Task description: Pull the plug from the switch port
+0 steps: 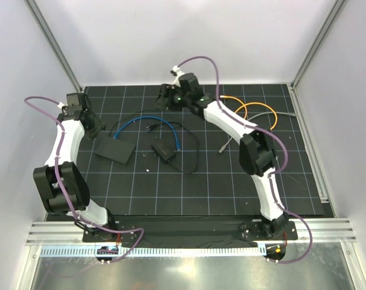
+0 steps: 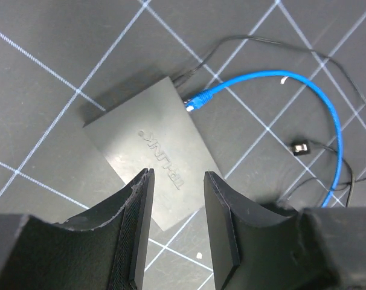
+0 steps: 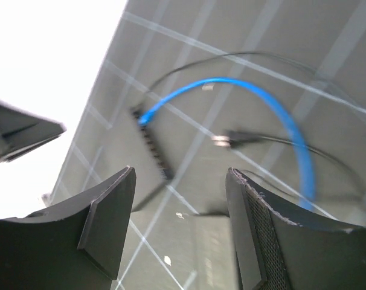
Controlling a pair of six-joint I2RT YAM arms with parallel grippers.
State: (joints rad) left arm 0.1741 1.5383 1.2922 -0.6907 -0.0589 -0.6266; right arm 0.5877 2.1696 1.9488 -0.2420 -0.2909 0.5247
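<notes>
The left arm (image 1: pixel 57 151) and right arm (image 1: pixel 228 121) wear white shells with black joints; a purple cable (image 1: pixel 201 58) loops along each, rising from the aluminium rail (image 1: pixel 328 231).

the blue plug (image 2: pixel 197 101) sits in the flat black switch (image 2: pixel 148 151).

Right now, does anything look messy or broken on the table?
Nothing looks broken. The blue cable is plugged into the black box and loops loosely over the mat. A loose orange cable lies curled at the far right, which looks untidy.
</notes>
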